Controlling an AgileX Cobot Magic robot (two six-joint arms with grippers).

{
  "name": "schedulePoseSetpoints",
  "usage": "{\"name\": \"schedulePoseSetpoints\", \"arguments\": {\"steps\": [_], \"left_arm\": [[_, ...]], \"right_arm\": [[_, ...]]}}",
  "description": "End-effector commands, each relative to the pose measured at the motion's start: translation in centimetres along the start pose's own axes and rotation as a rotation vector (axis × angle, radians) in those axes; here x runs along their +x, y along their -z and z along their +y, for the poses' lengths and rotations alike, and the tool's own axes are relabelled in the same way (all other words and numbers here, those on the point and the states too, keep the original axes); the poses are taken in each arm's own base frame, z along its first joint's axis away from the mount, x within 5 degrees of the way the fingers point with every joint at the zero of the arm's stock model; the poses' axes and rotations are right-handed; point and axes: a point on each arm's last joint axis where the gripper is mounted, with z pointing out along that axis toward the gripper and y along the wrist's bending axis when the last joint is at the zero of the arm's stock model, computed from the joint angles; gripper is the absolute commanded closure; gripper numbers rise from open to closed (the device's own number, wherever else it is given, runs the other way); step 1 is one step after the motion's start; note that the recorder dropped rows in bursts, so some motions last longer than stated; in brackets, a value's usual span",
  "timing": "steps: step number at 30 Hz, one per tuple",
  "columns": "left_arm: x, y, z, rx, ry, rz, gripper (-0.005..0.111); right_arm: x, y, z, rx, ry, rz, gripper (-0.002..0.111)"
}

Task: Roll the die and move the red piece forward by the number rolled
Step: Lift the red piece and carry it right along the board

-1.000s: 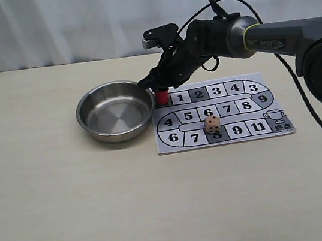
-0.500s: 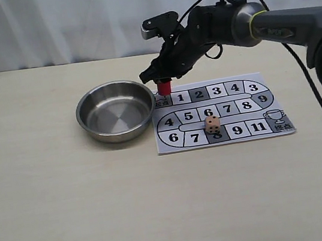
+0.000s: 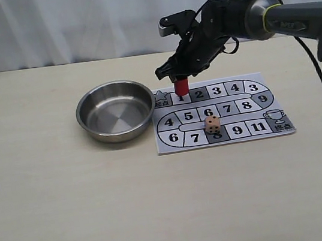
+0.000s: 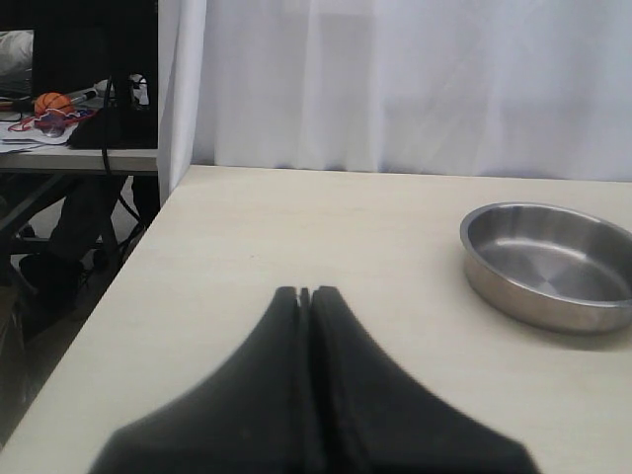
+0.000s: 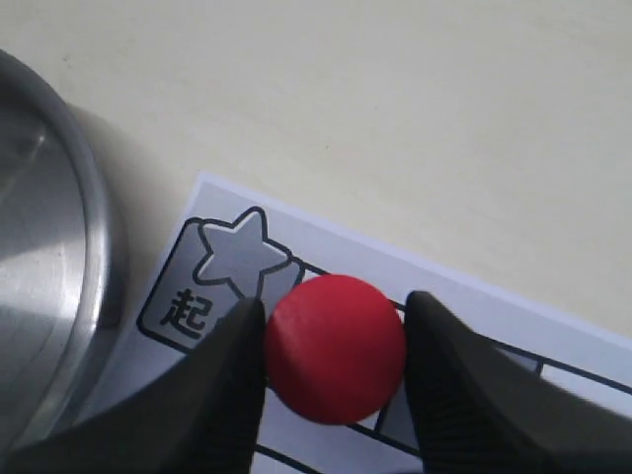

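The red piece [image 3: 181,86] [image 5: 335,348] hangs a little above the paper board [image 3: 271,130], over the square marked 1, just past the star start square [image 5: 240,259]. My right gripper [image 3: 180,83] [image 5: 336,336] is shut on it, one black finger on each side. The tan die [image 3: 212,125] rests on the board's lower rows, near the squares 6 and 8. My left gripper [image 4: 305,293] is shut with nothing in it, above bare table far from the board; it does not show in the exterior view.
A steel bowl [image 3: 116,110] [image 4: 546,263] stands just left of the board, its rim [image 5: 94,247] close to the start square. The table's left edge [image 4: 118,296] drops off beside my left gripper. A white curtain hangs behind the table.
My right gripper has lifted the red piece off the start square and carried it to the right, to above square 1. The die and bowl have not moved.
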Motion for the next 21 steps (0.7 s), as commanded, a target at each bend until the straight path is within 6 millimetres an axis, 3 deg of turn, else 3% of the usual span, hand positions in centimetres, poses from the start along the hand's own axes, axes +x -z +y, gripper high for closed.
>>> {"name": "schedulePoseSetpoints", "arguments": {"steps": [1, 6, 13, 21], "left_arm": [[0.0, 0.0, 0.0, 0.003, 0.006, -0.011, 0.107], [0.0, 0.0, 0.0, 0.003, 0.006, -0.011, 0.107], [0.0, 0.0, 0.0, 0.003, 0.006, -0.011, 0.107], [0.0, 0.0, 0.0, 0.003, 0.006, -0.011, 0.107]], "right_arm": [[1.3, -1.9, -0.3, -0.005, -0.019, 0.047, 0.104], [1.5, -2.2, -0.3, -0.006, -0.019, 0.058, 0.104], [0.1, -0.2, -0.6, 0.003, -0.02, -0.004, 0.104], [-0.3, 1.3, -3.1, 0.032, -0.059, -0.025, 0.104]]}}
